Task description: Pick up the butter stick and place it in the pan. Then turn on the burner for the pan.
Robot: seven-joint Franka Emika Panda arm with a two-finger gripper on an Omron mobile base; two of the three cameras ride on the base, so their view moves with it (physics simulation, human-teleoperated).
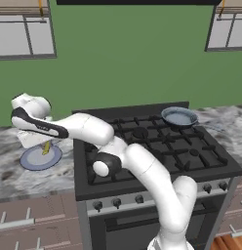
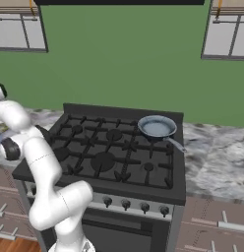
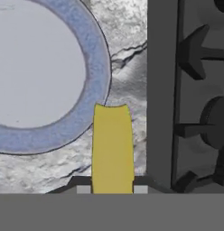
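The yellow butter stick (image 3: 112, 149) stands up between my fingertips, and my gripper (image 3: 112, 189) is shut on it. In the left base view the butter stick (image 1: 45, 148) hangs from the gripper (image 1: 44, 142) just above the blue-rimmed plate (image 1: 30, 162), left of the stove. In the hand view the stick's far end overlaps the plate's rim (image 3: 99, 76). The grey-blue pan (image 1: 179, 117) (image 2: 157, 127) sits on the stove's back right corner with its thin handle pointing right. The pan covers its burner, so the cap is hidden.
The black stove (image 1: 157, 146) (image 2: 109, 147) has raised grate bars and a row of knobs (image 1: 116, 202) (image 2: 126, 204) along its front. Its dark side edge (image 3: 159, 90) runs right of the butter. Marble counter (image 1: 10, 171) (image 2: 217, 162) lies on both sides.
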